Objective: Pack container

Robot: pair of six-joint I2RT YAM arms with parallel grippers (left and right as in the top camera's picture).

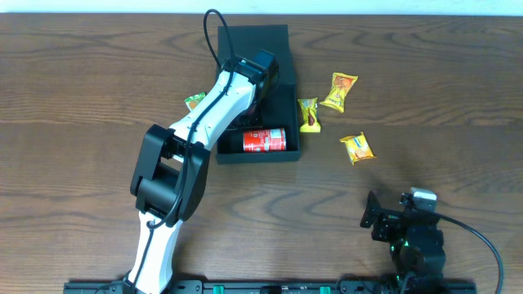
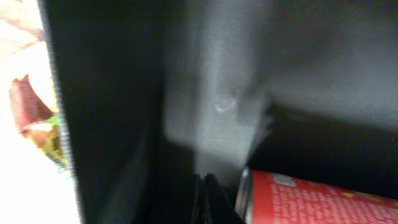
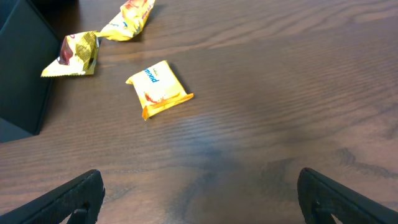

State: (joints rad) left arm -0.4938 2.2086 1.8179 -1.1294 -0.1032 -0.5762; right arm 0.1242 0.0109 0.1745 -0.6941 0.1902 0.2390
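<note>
Left gripper (image 2: 203,200) clenched inside the container (image 2: 112,124), red can (image 2: 311,199) beside its jaws; next we send released right gripper (image 3: 199,194) to 1 packet (image 3: 158,87).

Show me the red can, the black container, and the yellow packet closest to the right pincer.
red can (image 1: 264,140), overhead view, middle of its side.
container (image 1: 258,157), overhead view, its near wall.
yellow packet (image 3: 159,89), right wrist view, centre of the wrapper.
</note>
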